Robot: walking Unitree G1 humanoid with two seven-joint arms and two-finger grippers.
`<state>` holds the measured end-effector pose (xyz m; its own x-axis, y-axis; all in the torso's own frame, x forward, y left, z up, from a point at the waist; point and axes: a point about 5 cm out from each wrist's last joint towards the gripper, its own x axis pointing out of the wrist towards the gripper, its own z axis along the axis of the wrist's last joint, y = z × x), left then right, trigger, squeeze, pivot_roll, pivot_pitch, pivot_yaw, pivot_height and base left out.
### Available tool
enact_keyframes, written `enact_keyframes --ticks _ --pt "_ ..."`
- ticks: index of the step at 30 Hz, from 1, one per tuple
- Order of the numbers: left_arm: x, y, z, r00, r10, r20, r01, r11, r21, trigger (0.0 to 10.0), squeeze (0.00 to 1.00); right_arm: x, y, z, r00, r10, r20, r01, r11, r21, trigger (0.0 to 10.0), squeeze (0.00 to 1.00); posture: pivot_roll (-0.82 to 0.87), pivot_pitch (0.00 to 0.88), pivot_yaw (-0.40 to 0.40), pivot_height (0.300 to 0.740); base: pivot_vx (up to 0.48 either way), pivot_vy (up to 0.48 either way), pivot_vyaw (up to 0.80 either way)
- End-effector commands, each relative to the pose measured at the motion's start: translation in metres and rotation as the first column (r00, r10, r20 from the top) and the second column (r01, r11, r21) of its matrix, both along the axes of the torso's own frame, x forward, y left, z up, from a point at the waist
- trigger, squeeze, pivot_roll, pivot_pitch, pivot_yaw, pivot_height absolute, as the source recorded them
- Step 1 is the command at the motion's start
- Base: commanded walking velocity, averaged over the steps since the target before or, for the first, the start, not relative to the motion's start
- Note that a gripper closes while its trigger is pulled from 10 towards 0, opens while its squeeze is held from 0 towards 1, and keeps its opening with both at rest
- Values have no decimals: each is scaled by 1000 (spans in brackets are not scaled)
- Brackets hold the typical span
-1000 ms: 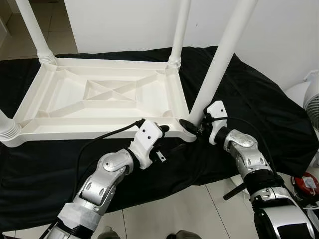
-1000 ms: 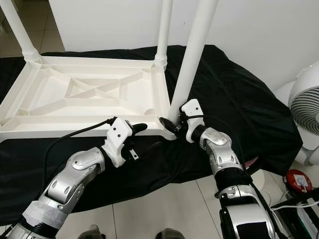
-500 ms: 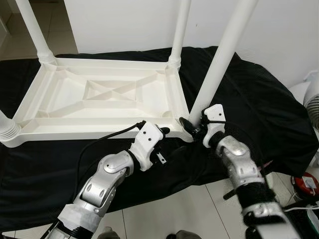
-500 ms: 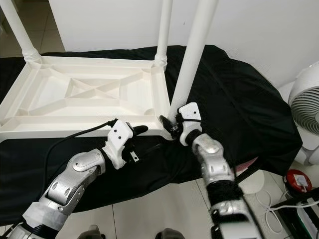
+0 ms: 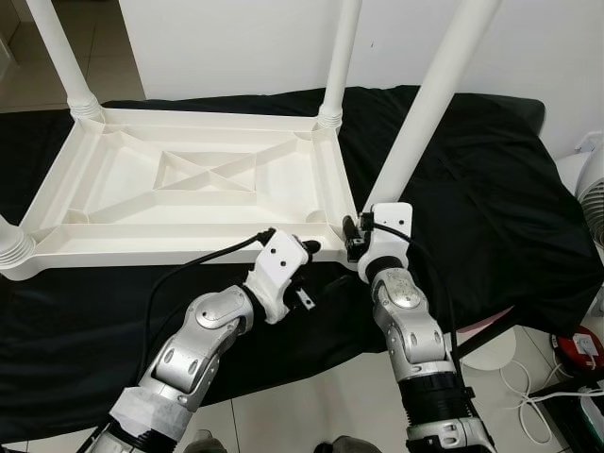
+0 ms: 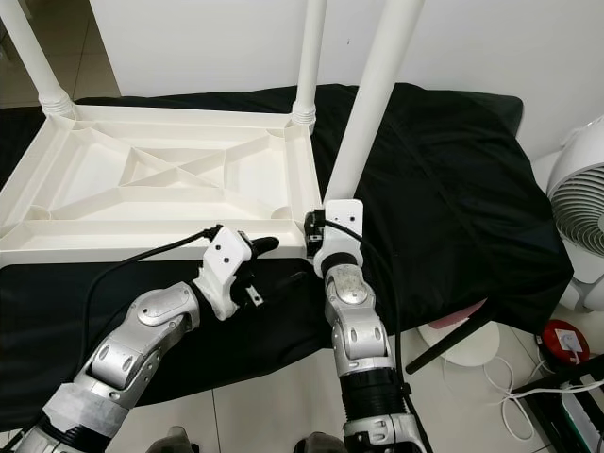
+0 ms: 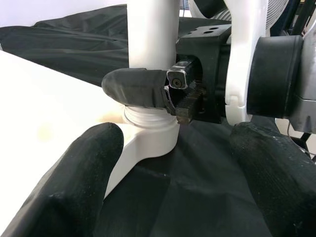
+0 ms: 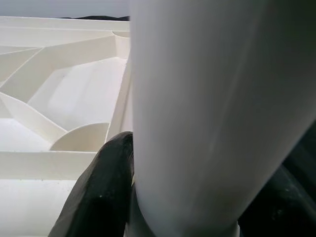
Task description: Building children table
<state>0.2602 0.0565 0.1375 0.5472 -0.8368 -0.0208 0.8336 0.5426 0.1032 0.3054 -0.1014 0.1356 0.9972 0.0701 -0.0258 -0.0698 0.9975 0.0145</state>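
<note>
Black cloth covers a raised surface so the ribbed white plastic tabletop can lie upside down for you to fit its smooth round legs. Your right gripper pinches the near-right leg just above its threaded socket, probably to screw it in. Your left gripper hovers beside that corner, fingers spread.

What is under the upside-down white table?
A black cloth lies under the table, spreading past its edges. Whatever the cloth covers is hidden.
</note>
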Motion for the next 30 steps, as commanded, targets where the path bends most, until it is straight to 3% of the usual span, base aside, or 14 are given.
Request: enact_keyframes --ticks 1,4,5,9,17,22,23,27,30 --pt "-1 -3 -1 999 -38 0 38 999 6 10000 0 -1 2 4 1000 -3 10 3 1000 9 10000 0 35 0 -57 740 0 0 0" --pt "-1 -3 -1 999 -38 -2 38 999 4 10000 0 -1 0 5 1000 -17 7 17 1000 7 10000 0 35 0 -57 740 0 0 0" --pt "-1 -3 0 999 -37 -1 37 999 4 10000 0 -1 0 6 1000 -18 5 18 1000 13 10000 1000 35 0 -57 740 0 0 0" --pt "0 -3 -1 999 -36 -3 36 999 1 10000 0 -1 0 8 1000 17 22 -18 1000 13 10000 1000 37 0 -58 740 0 0 0" --pt "0 -2 -2 999 -30 -12 30 1000 -6 10000 0 -4 -19 7 997 65 44 -66 998 7 10000 1000 39 0 -57 740 0 0 0" --pt "0 -2 -1 999 -37 -8 37 999 -1 10000 0 -5 -34 2 978 207 15 -207 978 -1 10000 1000 39 0 -57 740 0 0 0" --pt "0 -2 -1 999 -39 -6 39 999 1 10000 0 -6 -38 2 967 254 15 -254 967 -23 10000 0 39 0 -57 740 0 0 0" --pt "0 -3 -1 999 -44 -8 44 999 0 10000 0 -8 -50 3 930 368 28 -365 928 -79 10000 0 19 0 -46 740 0 0 0" --pt "0 -3 -1 999 -46 -10 46 999 -1 10000 0 -7 -53 3 919 393 26 -389 917 -90 10000 0 19 0 -46 740 0 0 0"
